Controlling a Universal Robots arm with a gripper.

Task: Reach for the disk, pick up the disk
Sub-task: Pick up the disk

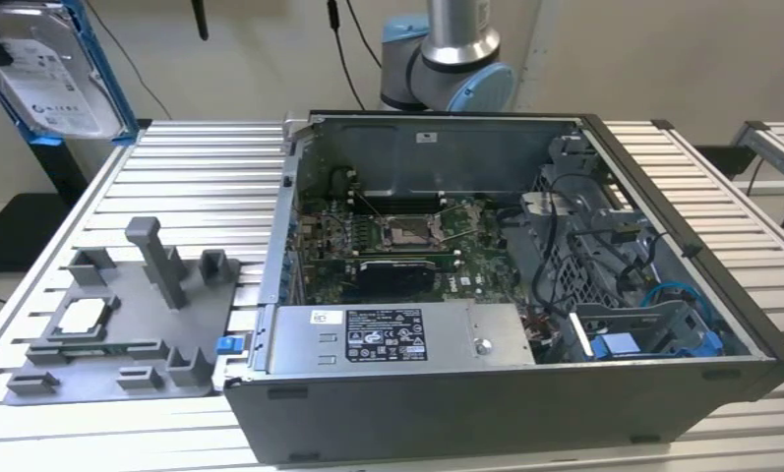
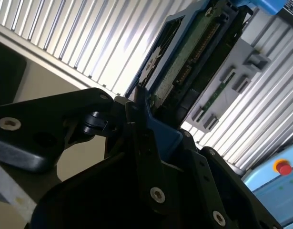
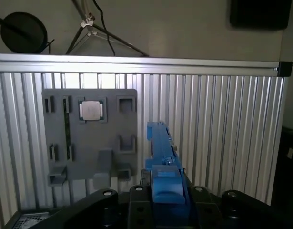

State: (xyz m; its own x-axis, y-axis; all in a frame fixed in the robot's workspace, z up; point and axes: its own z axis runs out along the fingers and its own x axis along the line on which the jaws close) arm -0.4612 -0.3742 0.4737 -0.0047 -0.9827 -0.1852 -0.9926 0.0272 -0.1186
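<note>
At the exterior view's far left, the flat rectangular silver-grey hard disk with a white label and a bright blue plastic bracket (image 1: 57,74) hangs in the air, tilted, above and off the edge of the ribbed aluminium table (image 1: 195,177). It touches nothing on the table.

In both wrist views the black gripper (image 3: 164,191) has its fingers (image 2: 139,114) closed on the disk's blue bracket, pinching it at one end. In the second wrist view the disk's green circuit-board underside faces the camera. In the first wrist view the disk is seen edge-on.

In front of the disk in the exterior view, on the table, lies the flat grey plastic fixture plate with upright posts and slots (image 1: 129,295). A small white-grey square chip (image 1: 84,315) sits in one of its recesses.

Just beside the plate, toward the exterior view's right, stands the open dark grey metal computer case (image 1: 497,413). Inside it are a green motherboard (image 1: 405,246) and, along the near wall, a long grey box with a white sticker (image 1: 392,339). Behind the case rises the silver and pale blue arm base (image 1: 447,59). At the case's right end, blue cables (image 1: 667,295) loop among grey brackets.
</note>
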